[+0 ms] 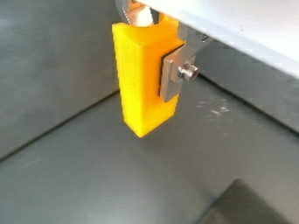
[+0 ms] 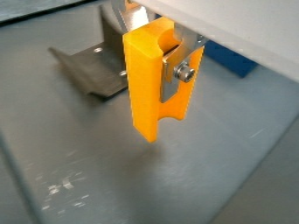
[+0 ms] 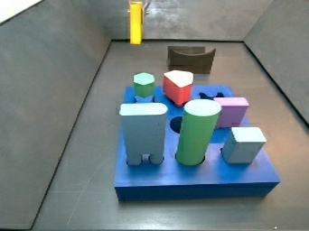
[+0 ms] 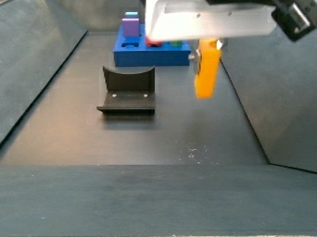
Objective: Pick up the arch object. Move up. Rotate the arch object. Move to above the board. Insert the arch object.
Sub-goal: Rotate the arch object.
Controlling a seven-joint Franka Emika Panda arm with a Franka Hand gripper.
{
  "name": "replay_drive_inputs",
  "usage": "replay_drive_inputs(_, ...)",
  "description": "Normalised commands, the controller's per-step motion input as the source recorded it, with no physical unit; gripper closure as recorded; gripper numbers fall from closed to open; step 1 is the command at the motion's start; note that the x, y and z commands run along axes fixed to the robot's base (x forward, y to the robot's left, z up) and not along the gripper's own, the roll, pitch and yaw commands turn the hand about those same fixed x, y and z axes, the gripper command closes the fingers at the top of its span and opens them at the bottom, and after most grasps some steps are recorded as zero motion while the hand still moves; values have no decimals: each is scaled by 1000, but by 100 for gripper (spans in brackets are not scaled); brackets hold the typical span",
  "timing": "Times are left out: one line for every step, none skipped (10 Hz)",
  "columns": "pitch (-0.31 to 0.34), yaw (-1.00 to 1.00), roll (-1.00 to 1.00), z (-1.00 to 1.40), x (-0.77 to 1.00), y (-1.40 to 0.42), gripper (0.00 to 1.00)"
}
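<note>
Yellow arch [image 2: 156, 83] is held clamped in the gripper [image 2: 176, 66] above the floor; rotation is best made clear of the fixture [image 4: 128, 90].

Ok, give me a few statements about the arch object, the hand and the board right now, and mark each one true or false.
1. The hand is shut on the arch object. True.
2. The arch object rests on the floor. False: in a side view it hangs clear of the floor.
3. The arch object sits in the board. False: it is held away from the board, beyond the fixture.
4. The green cylinder stands upright on the board. True.
</note>
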Motion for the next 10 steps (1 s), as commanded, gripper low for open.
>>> replay_drive_inputs(-51,21,41,1000,-290,-506,100)
replay_drive_inputs(-38,21,81,1000,-244,-413,100)
replay_drive_inputs(-6,22,109,1000,-206,-344,100)
replay_drive_inputs(45,20,134,1000,-174,-291,100)
replay_drive_inputs(62,21,150,1000,-153,-256,100)
replay_drive_inputs(55,22,134,1000,-130,-206,100)
replay_drive_inputs(41,19,114,1000,-117,-168,100)
replay_drive_inputs(31,19,107,1000,-105,-138,100)
replay_drive_inputs(29,20,106,838,-74,-87,100)
replay_drive_inputs(32,20,106,708,-51,-47,100)
